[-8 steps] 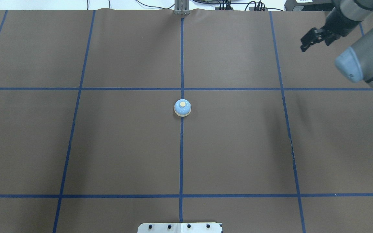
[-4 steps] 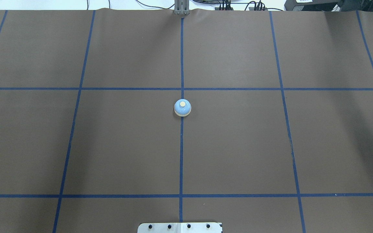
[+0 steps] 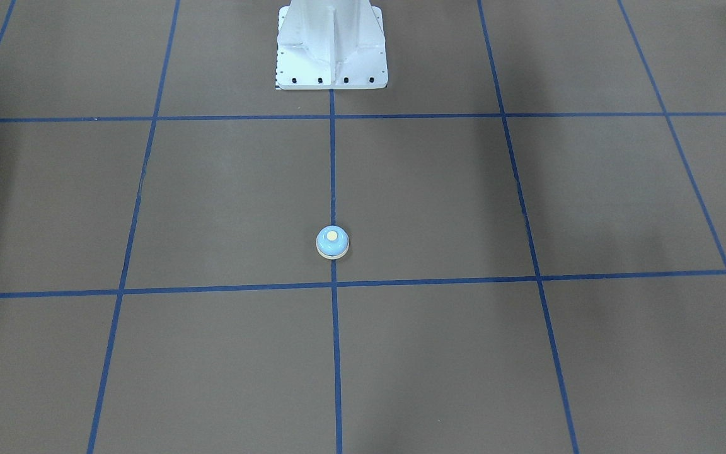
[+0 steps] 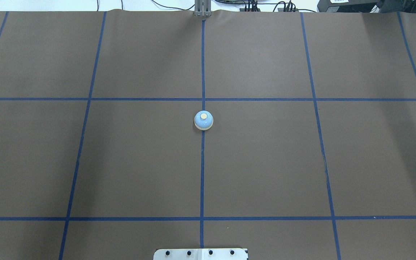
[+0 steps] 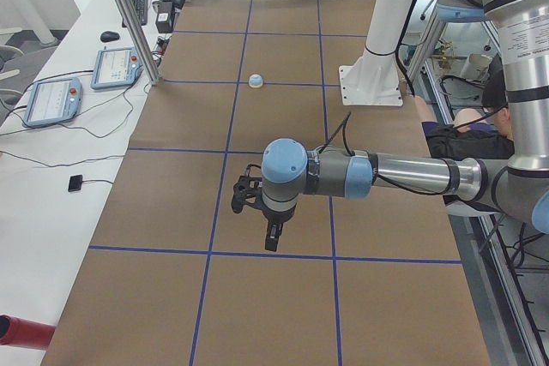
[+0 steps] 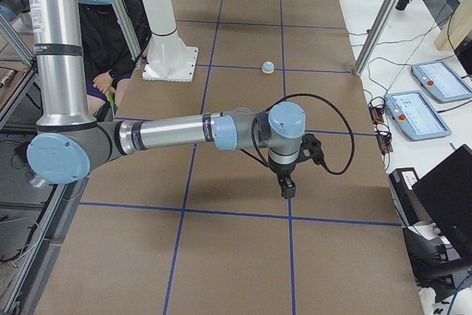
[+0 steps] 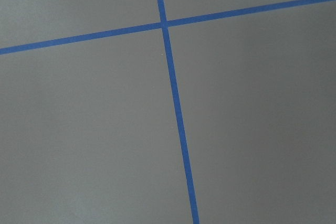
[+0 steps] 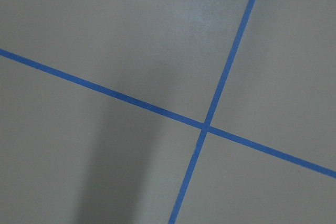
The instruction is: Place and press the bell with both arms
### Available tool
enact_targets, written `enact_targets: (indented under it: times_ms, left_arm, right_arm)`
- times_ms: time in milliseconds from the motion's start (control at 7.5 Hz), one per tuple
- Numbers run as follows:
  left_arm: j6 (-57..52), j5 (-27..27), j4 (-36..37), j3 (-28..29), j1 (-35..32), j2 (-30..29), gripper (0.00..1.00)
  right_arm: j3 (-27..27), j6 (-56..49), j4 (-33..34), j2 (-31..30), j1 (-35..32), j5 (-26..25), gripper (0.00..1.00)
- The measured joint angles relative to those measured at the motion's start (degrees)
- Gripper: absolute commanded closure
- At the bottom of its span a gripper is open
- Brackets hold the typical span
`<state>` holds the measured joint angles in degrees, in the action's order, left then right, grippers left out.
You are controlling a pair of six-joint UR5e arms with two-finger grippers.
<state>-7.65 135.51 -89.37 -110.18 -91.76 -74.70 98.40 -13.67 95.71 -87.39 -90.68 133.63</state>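
The light-blue bell (image 4: 203, 120) with its cream button stands upright on the brown mat, on the centre tape line; it also shows in the front view (image 3: 332, 243) and both side views (image 5: 256, 81) (image 6: 268, 67). Neither arm is in the overhead or front views. My left gripper (image 5: 268, 242) hangs over the mat far from the bell, pointing down. My right gripper (image 6: 286, 189) does the same at the other end. I cannot tell whether either is open or shut. Both wrist views show only mat and blue tape.
The white pedestal (image 3: 331, 44) stands at the robot's side of the table. Teach pendants (image 5: 51, 100) (image 6: 435, 79) lie on the white bench beyond the mat. A seated person (image 6: 99, 42) is behind the pedestal.
The right arm and gripper, at the overhead view's upper right a second ago, have moved out of that view. The bell has not moved.
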Motion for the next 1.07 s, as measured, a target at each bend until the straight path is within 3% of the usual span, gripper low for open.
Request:
enact_targets:
  times_ms: [1067]
  left_arm:
    - [1.37,0.49,-0.15,1.22,-0.08,-0.03,0.00]
  right_arm:
    - [0.82,4.28,2.11,-1.02,-0.02,-0.55,0.00]
